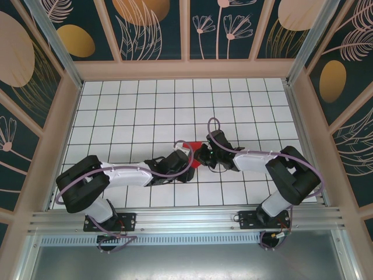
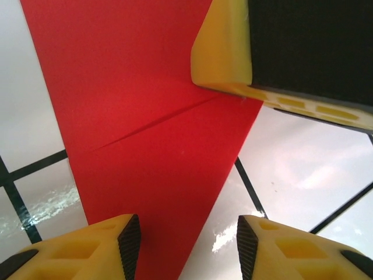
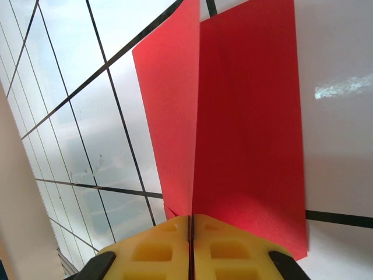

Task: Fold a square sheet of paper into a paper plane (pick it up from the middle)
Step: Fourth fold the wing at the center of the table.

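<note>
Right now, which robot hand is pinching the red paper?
The right gripper: its yellow fingers are pressed shut on a fold of the red paper. The left gripper has its fingers apart, squeezing nothing.

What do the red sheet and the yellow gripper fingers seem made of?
The red sheet looks like thin matte paper: it holds sharp creases. On the right gripper, the fingers look like yellow plastic, probably moulded or printed, given their recessed pockets.

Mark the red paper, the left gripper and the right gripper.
red paper [image 3: 250,116]: right wrist view, right flap.
left gripper [image 2: 187,239]: left wrist view, between open fingertips.
right gripper [image 3: 190,227]: right wrist view, seam between shut fingertips.
</note>
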{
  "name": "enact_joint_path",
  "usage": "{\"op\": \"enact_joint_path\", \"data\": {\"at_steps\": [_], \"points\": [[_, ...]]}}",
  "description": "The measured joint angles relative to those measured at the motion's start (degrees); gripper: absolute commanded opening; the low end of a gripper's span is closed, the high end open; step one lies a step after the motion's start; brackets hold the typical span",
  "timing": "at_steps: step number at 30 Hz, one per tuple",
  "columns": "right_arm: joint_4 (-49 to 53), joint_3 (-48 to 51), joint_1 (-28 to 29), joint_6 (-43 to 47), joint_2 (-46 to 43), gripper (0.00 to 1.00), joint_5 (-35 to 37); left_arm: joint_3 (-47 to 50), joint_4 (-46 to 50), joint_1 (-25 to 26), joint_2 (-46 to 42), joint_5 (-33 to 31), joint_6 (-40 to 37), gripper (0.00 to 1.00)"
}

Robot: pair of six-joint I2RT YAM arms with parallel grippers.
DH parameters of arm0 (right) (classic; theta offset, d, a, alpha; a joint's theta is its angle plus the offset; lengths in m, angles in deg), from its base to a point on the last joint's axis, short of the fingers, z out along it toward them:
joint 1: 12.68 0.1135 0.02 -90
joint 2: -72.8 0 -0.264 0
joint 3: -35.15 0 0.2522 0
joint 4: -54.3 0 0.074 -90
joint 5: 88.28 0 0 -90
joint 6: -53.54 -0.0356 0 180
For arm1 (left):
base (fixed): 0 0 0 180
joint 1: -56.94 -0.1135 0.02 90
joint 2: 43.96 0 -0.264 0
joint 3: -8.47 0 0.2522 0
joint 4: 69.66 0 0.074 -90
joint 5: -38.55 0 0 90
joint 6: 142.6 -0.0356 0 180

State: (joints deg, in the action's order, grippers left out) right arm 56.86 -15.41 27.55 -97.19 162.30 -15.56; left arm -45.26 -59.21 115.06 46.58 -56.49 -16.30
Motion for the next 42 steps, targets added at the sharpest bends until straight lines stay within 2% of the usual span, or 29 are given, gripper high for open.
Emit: {"op": "enact_joint_path", "data": {"at_steps": [7,14,22,28,42], "points": [[0.0,0.0,0.07,-0.33,0.0,0.1,0.85,-1.11,1.01,0.72,0.5,-5.2,0.0,0.41],[0.0,0.0,0.17,-0.94,0.0,0.1,1.25,-1.51,1.29,1.09,0.74,-7.04,0.0,0.34],[0.02,0.0,0.17,-0.94,0.0,0.1,1.4,-2.03,2.29,1.14,1.18,-8.44,-0.02,0.34],[0.04,-0.02,0.39,-0.94,0.0,0.1,1.42,-2.03,2.58,1.14,1.25,-8.61,0.0,0.28],[1.18,-1.05,0.94,-0.81,0.0,0.11,2.29,-1.7,2.71,1.14,1.25,-8.04,0.48,0.31]]}}
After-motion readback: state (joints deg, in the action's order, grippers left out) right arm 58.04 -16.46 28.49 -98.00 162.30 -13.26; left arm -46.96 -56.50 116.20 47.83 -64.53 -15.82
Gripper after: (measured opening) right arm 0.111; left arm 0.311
